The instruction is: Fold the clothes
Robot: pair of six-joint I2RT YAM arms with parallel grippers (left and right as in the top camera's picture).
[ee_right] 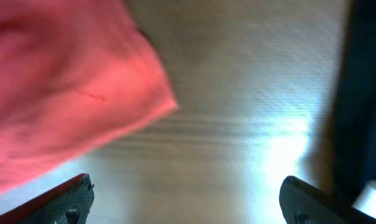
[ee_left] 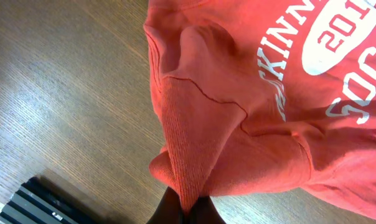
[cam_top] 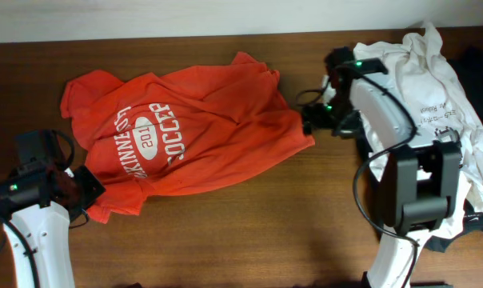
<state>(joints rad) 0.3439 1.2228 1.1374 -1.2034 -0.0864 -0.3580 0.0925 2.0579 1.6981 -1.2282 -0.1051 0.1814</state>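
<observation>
**Left claw pinches the orange-red shirt, right claw stands open beside it**

At the lower left of the overhead view, the left gripper [cam_top: 75, 190] is clamped shut on an edge of the orange-red T-shirt [cam_top: 201, 128]. The left wrist view shows this closely. At the bottom middle of that frame, the dark fingertips of the left gripper [ee_left: 185, 213] meet on a ribbed fold of the shirt [ee_left: 238, 124], and the cloth bunches up out of the pinch.

The shirt lies spread but wrinkled across the upper left and middle of the wooden table [cam_top: 249, 232]. Its white block lettering and white oval [cam_top: 149, 138] face up. In the left wrist view the oval [ee_left: 337, 37] sits at the upper right of the frame.

Right of centre in the overhead view, the right gripper [cam_top: 309, 120] sits just beside the shirt's right-hand corner. In the right wrist view its two fingers stand wide apart at the bottom corners of the frame. Only bare tabletop shows between them, so the right gripper [ee_right: 188, 199] is open and holds nothing. The shirt's corner [ee_right: 57, 81] fills the upper left of that blurred frame.

At the far right of the overhead view, a crumpled white tee [cam_top: 433, 88] with small print lies partly under the right arm. Dark cloth [cam_top: 477, 60] shows at the right edge.
</observation>
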